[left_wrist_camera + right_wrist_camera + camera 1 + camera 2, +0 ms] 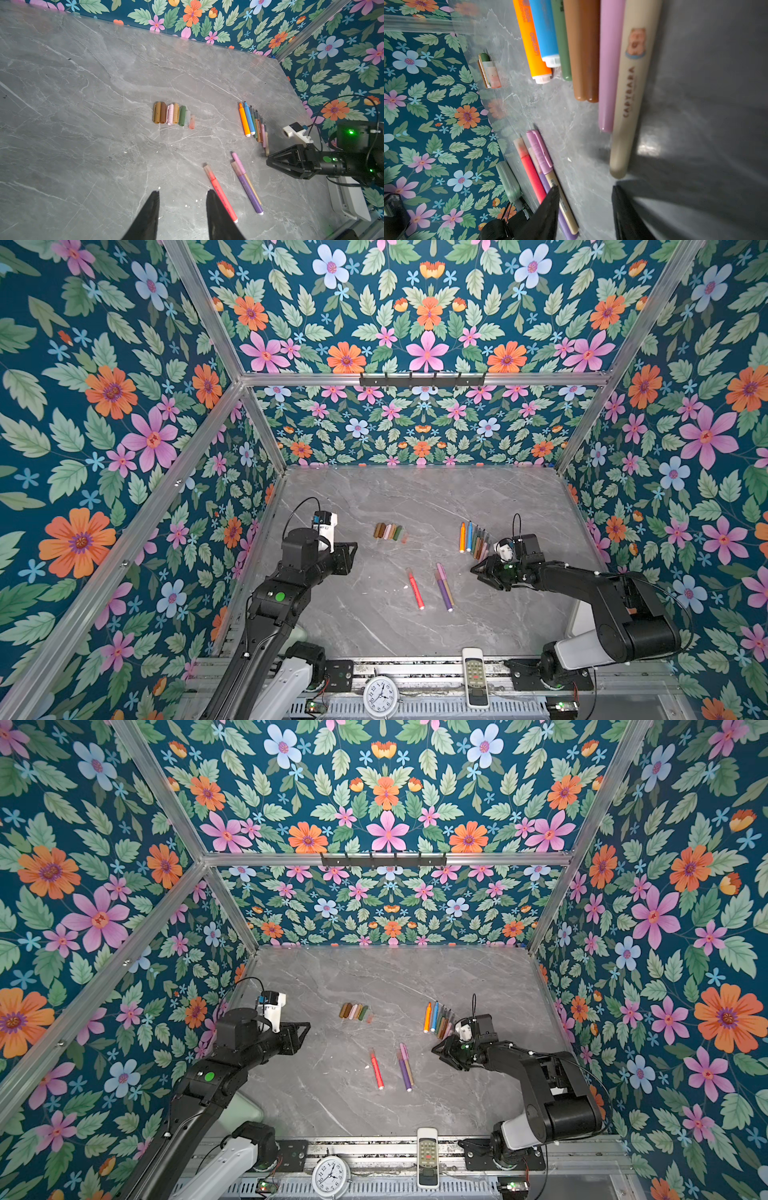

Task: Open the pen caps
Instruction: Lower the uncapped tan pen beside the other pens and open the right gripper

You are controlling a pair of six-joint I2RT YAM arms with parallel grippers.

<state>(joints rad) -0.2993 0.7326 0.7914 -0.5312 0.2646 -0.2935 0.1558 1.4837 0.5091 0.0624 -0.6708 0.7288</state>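
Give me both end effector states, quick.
Left end effector: open, holding nothing.
Right end effector: open, holding nothing.

White remote (pixel 475 681) and round white clock (pixel 380 696) side by side at near edge of grey marble table (pixel 415 497). Floral wallpaper (pixel 104 406) all round; black hook rail (pixel 422 380) on back wall.

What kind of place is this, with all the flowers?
Probably a robot test booth, not a room: wallpaper on a metal frame, two arms mounted at a table, pens laid out.
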